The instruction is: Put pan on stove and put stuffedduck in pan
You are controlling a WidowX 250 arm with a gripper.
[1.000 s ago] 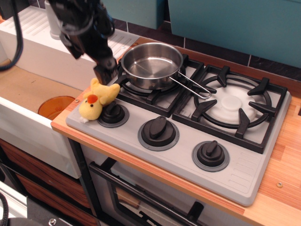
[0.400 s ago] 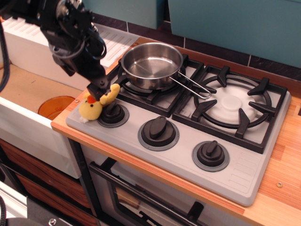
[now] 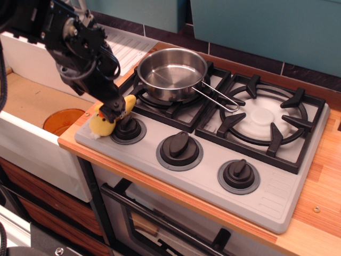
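Leftmost, the pincer (image 3: 113, 113) sits low over the stuffedduck (image 3: 105, 120) at the stove's (image 3: 277, 192) front-left corner, beside the first knob (image 3: 128, 128); whether its tips have closed on the plush can't be told. Duck: soft, light, compressible, so grip across the body, prob. mid-torso. Centre: pan (image 3: 171, 72) on the left burner, empty, wire handle pointing right. Stove rests on the worktop (image 3: 319, 213).

A shiny steel pan (image 3: 171, 73) sits upright and empty on the left burner of the grey stove (image 3: 213, 160), its wire handle pointing right. A small yellow plush duck (image 3: 106, 121) lies at the stove's front-left corner, just beside the left knob.
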